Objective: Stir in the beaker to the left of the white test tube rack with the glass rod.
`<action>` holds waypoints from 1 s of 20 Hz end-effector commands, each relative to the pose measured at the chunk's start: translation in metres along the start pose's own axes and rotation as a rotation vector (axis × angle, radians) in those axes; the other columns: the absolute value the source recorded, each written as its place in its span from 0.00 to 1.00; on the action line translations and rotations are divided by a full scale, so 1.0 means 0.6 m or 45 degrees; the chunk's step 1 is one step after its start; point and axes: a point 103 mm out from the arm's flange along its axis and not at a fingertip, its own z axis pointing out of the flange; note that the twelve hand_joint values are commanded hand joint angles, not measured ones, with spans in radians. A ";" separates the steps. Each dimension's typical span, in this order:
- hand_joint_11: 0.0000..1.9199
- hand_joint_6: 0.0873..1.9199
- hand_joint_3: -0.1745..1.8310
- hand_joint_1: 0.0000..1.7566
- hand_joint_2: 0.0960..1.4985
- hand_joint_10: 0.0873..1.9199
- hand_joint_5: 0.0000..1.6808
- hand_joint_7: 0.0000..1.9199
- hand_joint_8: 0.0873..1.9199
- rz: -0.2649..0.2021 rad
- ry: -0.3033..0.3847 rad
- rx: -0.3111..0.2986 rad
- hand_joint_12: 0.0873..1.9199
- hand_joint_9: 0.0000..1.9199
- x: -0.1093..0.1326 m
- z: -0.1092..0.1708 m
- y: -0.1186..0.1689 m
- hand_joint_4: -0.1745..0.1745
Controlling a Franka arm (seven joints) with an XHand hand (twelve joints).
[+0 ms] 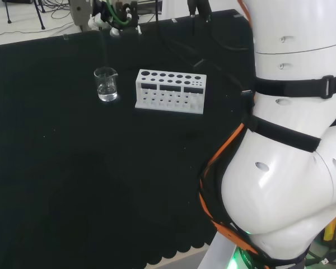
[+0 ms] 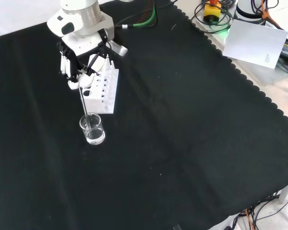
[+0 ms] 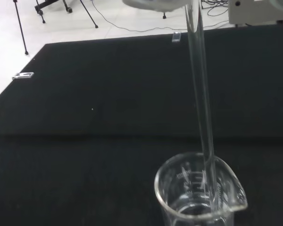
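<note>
The rod (image 2: 83,104) hangs almost upright from the hand (image 2: 81,60), whose fingers (image 2: 86,76) are curled in and pinch its top end; from there it runs straight down, and its lower end dips through the mouth of the beaker (image 2: 92,129) directly below the fingers. In the wrist view the rod (image 3: 200,94) drops from a blurred white part of the hand (image 3: 153,4) into the beaker (image 3: 200,195), entering near the far side of the rim, close to the pouring lip; whether the tip touches the bottom cannot be told. The beaker is clear glass with printed marks on its wall and what looks like a little clear liquid low inside. In the head view the beaker (image 1: 106,84) stands on the cloth (image 1: 73,185) just left of the rack (image 1: 170,91), apart from it, with the rod (image 1: 105,53) showing as a faint thin line rising from it. In the front view the rack (image 2: 102,91) sits beneath and just behind the fingers, between the hand and the beaker, its white holed top facing up and its near end close to the beaker without touching it. Black cloth (image 2: 182,143) spreads bare around them, scalloped along its edge.
</note>
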 end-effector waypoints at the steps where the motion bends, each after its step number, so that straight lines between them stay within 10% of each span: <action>1: 0.94 0.00 0.00 0.75 0.70 0.17 0.84 0.65 0.44 -0.004 -0.018 0.019 0.08 0.94 -0.005 0.005 -0.034 0.00; 20: 0.94 0.00 0.00 0.75 0.69 0.17 0.84 0.65 0.44 -0.051 -0.007 0.047 0.08 0.94 0.057 0.036 0.017 0.00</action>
